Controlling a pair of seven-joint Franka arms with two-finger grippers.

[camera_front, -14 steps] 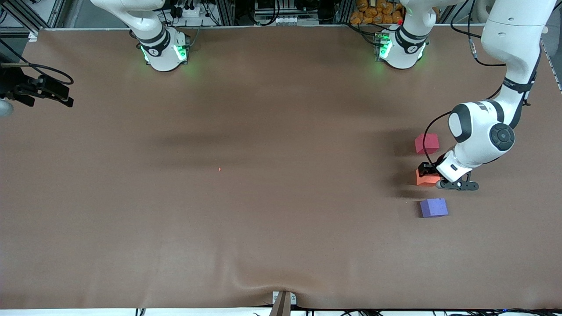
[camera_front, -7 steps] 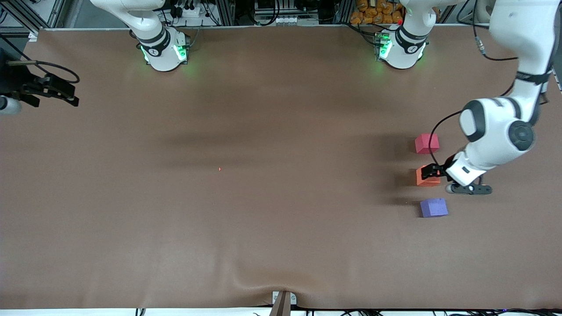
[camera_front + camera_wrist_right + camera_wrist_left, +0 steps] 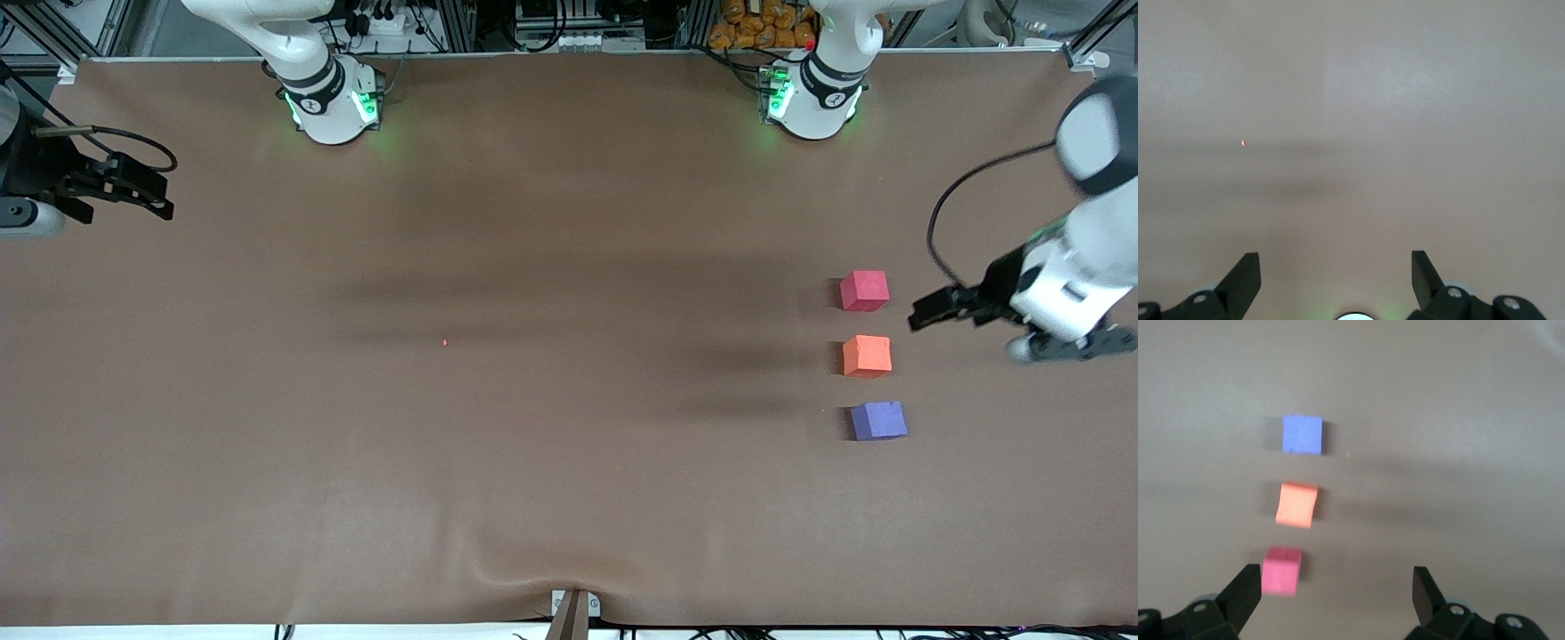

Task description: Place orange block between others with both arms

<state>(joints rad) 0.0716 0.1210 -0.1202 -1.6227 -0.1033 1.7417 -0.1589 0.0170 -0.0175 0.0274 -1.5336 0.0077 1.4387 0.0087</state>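
Three cubes stand in a row on the brown table, toward the left arm's end. The orange block (image 3: 867, 356) (image 3: 1297, 505) sits in the middle. The red-pink cube (image 3: 864, 291) (image 3: 1281, 571) is farther from the front camera and the purple-blue cube (image 3: 878, 420) (image 3: 1303, 434) is nearer. My left gripper (image 3: 923, 317) (image 3: 1337, 587) hangs open and empty above the table beside the row, on the side of the left arm's end, touching no cube. My right gripper (image 3: 164, 201) (image 3: 1336, 270) waits open and empty over the right arm's end of the table.
A tiny red speck (image 3: 444, 342) (image 3: 1243, 142) lies on the mat near the table's middle. The mat has a wrinkle (image 3: 524, 573) by its front edge, next to a small clamp (image 3: 573, 612). Both arm bases (image 3: 333, 105) (image 3: 813, 98) glow green at the back.
My left gripper opened, let go of the orange block and pulled up and away toward the left arm's end of the table. The right gripper drifted slightly inward.
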